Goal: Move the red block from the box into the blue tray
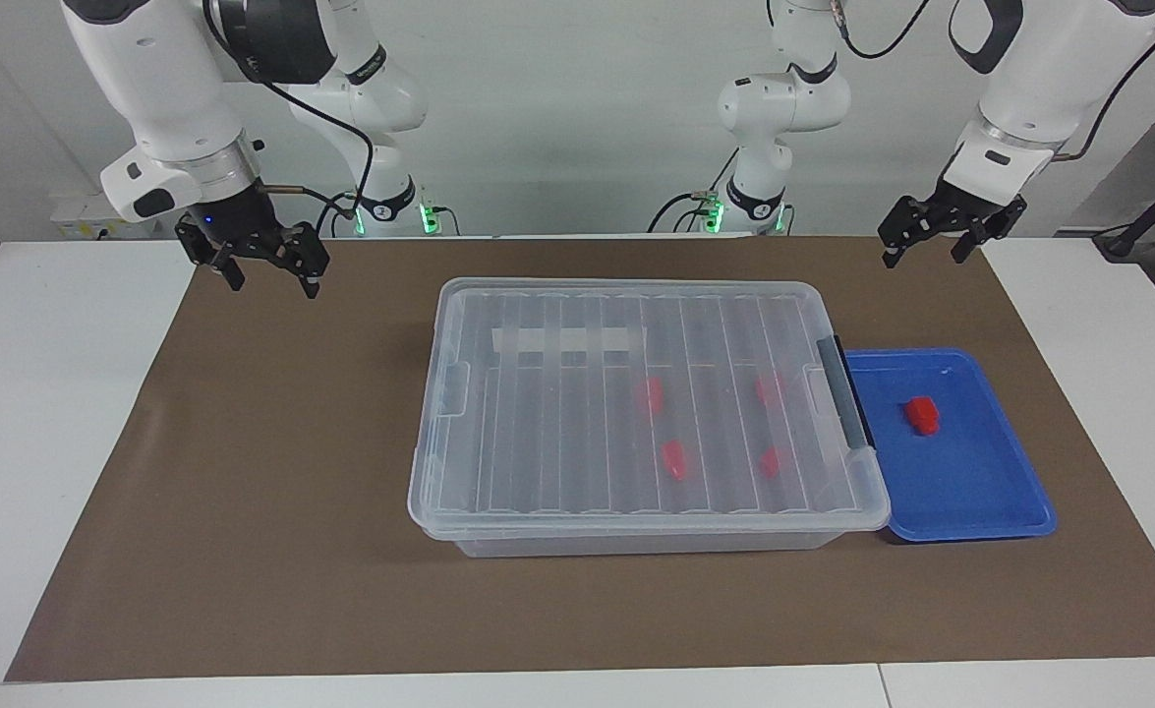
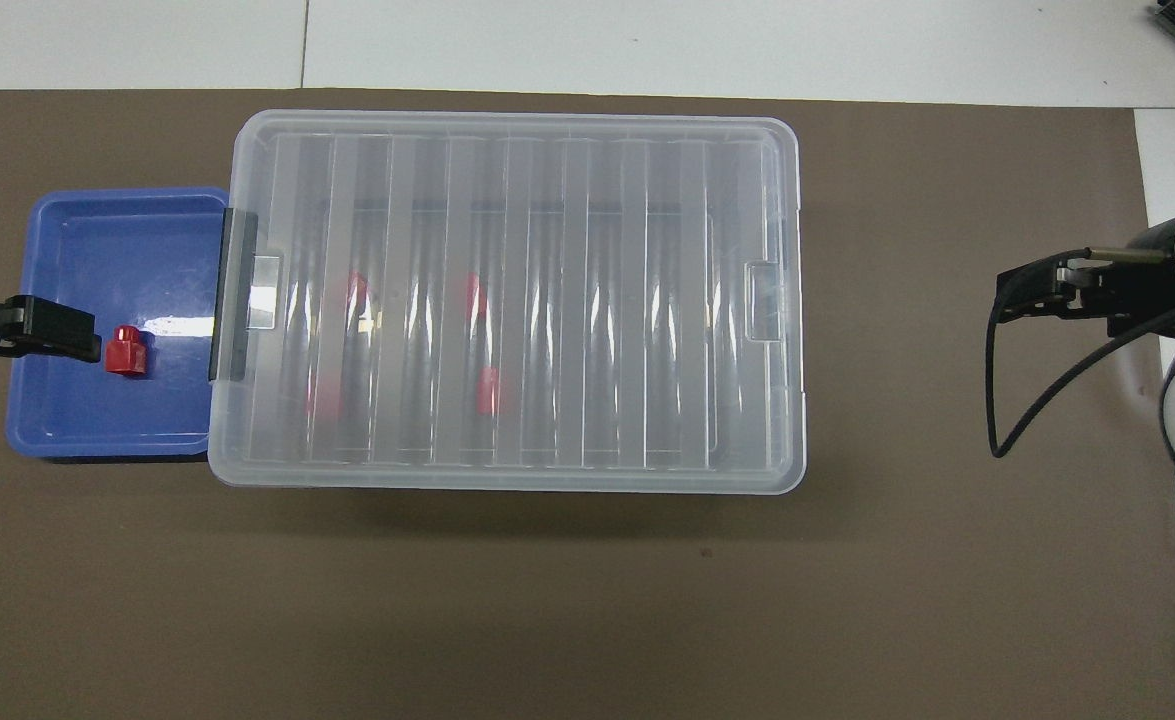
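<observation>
The box (image 1: pixel 636 413), a clear bin with its ribbed lid on, sits mid-mat, also in the overhead view (image 2: pixel 517 300). Several red blocks show through the lid, one of them (image 1: pixel 673 459) toward the box's end by the tray. Beside the box, toward the left arm's end, lies the blue tray (image 1: pixel 970 492) (image 2: pixel 97 260) with one red block (image 1: pixel 922 414) (image 2: pixel 126 350) resting in it. My left gripper (image 1: pixel 923 256) (image 2: pixel 57 332) hangs open and empty in the air over the tray. My right gripper (image 1: pixel 272 285) (image 2: pixel 1037 295) hangs open and empty over the mat's other end.
A brown mat (image 1: pixel 272 511) covers the white table (image 1: pixel 46 413). The tray's long edge is tucked under the box's rim by the black handle (image 1: pixel 847 393). A black cable (image 2: pixel 997 400) loops below the right wrist.
</observation>
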{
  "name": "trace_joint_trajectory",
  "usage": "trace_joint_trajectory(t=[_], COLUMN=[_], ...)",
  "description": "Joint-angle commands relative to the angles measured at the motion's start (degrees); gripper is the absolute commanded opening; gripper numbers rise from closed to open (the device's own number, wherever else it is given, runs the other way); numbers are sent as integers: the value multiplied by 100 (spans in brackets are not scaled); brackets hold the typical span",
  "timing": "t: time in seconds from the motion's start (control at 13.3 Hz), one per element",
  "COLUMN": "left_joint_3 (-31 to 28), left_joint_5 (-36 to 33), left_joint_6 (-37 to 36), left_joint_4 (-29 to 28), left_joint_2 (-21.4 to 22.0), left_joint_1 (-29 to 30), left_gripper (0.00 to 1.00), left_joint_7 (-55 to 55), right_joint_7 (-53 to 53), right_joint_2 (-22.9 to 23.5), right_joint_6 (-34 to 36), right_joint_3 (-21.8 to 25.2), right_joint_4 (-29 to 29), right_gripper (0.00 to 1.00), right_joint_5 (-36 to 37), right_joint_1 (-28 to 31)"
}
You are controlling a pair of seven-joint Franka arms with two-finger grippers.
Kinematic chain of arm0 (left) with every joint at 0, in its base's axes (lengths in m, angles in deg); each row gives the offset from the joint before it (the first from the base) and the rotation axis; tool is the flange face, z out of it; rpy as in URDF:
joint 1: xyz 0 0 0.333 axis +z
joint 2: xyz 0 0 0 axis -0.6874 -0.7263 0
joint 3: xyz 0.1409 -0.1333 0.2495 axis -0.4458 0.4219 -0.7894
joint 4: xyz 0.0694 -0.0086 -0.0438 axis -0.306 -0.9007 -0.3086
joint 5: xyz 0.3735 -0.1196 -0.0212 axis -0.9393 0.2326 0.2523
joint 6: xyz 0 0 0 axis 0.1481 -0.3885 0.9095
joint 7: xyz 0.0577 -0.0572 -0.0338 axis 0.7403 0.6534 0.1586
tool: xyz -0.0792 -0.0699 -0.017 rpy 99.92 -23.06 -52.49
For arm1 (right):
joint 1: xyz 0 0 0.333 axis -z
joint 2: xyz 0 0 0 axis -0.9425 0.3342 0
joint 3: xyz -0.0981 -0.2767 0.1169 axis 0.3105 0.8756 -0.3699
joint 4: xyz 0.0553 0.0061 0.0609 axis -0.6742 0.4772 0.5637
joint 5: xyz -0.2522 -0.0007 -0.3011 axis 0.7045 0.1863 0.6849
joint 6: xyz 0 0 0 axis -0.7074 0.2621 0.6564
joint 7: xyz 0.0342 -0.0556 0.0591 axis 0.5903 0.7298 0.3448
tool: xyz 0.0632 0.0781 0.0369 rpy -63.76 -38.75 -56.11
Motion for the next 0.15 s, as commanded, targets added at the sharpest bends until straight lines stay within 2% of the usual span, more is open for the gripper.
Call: trace_joint_trajectory(t=[0.0,0.08], left_joint_3=[29,38], left_joint_5=[-10,-10], left_joint_6=[56,56], left_joint_4=[-11,-11], left_joint_2=[12,12], left_joint_1=[29,11], left_gripper=[100,100], left_joint_7=[-60,-26], right_joint_7=[-170,-170], right_joint_2=[-74,-74], right_joint_6=[45,45], right_joint_3=[-22,-22], right_joint_4=[78,78], right_gripper=[100,100], right_joint_5=[-53,-53], right_joint_1=[47,47])
